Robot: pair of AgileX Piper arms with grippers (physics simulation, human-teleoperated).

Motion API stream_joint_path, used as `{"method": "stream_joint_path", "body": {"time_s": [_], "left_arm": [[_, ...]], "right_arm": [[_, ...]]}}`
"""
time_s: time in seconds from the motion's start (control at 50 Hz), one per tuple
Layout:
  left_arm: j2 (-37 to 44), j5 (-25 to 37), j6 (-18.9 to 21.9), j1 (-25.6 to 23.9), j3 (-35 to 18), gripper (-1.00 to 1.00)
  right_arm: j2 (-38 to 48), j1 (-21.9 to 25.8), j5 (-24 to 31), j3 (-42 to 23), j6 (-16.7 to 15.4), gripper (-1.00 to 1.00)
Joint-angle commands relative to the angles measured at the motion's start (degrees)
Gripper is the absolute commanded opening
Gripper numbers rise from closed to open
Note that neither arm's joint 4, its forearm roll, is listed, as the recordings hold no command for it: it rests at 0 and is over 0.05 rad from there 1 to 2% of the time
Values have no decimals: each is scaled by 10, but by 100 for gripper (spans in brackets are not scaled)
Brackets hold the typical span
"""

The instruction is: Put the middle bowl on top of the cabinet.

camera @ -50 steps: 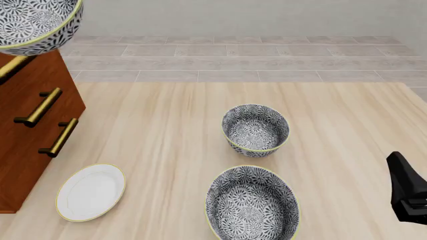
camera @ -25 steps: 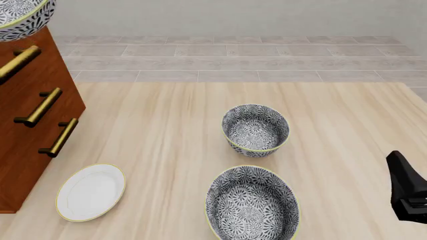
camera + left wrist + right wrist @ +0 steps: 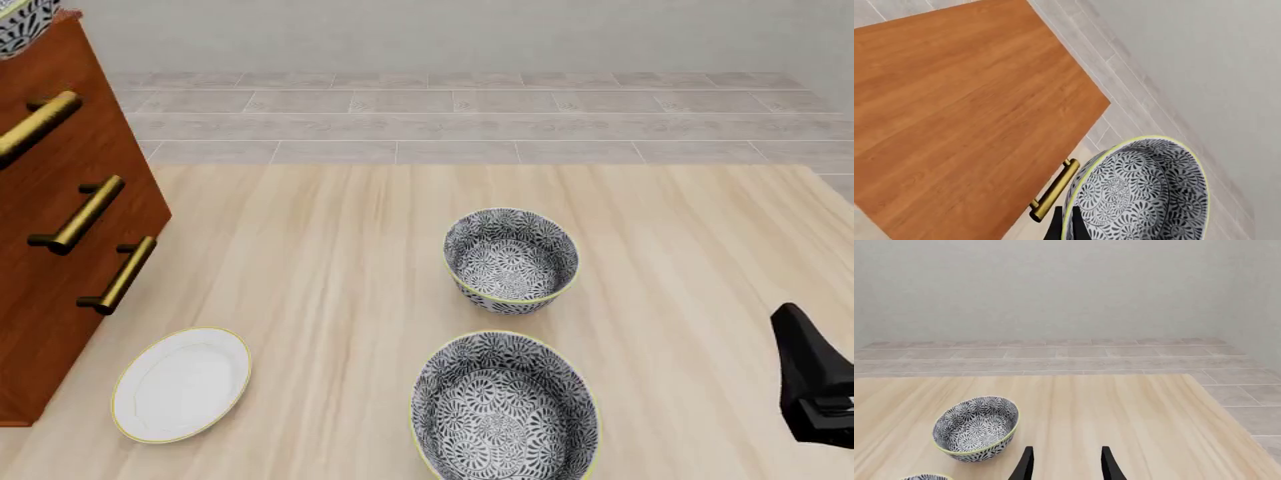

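Observation:
The middle bowl (image 3: 1141, 195), black-and-white floral with a pale-yellow rim, hangs in the air beside the cabinet's top edge. My left gripper (image 3: 1066, 229) is shut on its rim. In the front view only a sliver of this bowl (image 3: 16, 18) shows at the upper left corner, above the reddish-brown cabinet (image 3: 54, 260). The cabinet's flat top (image 3: 961, 110) is bare in the left wrist view, and one brass handle (image 3: 1054, 191) shows below the bowl. My right gripper (image 3: 1064, 465) stands open over the table's right side, holding nothing; its dark body (image 3: 814, 390) shows at the front view's right edge.
Two matching floral bowls rest on the table: one mid-table (image 3: 511, 260), also in the right wrist view (image 3: 976, 427), and a larger-looking one near the front edge (image 3: 505, 410). A flat white plate (image 3: 182, 384) lies by the cabinet's foot. Brass drawer handles (image 3: 83, 214) stick out.
The left gripper carried the bowl further left, so it has slid almost out of the front view's upper left corner. The right arm and table objects stayed still.

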Motion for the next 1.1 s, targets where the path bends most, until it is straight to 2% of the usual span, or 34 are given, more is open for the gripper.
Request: {"method": "stream_joint_path", "body": {"time_s": [0.02,0.44,0.86,1.1], "left_arm": [[9,2,-4,17,-18,-100],[14,13,-24,37,-43,-100],[24,10,-45,52,-48,-100],[32,3,-55,82,-48,-100]], "right_arm": [[1,0,-1,0,1,100],[9,2,-8,-5,-2,100],[9,4,-8,-3,-2,100],[8,6,-7,-1,-2,100]]}}
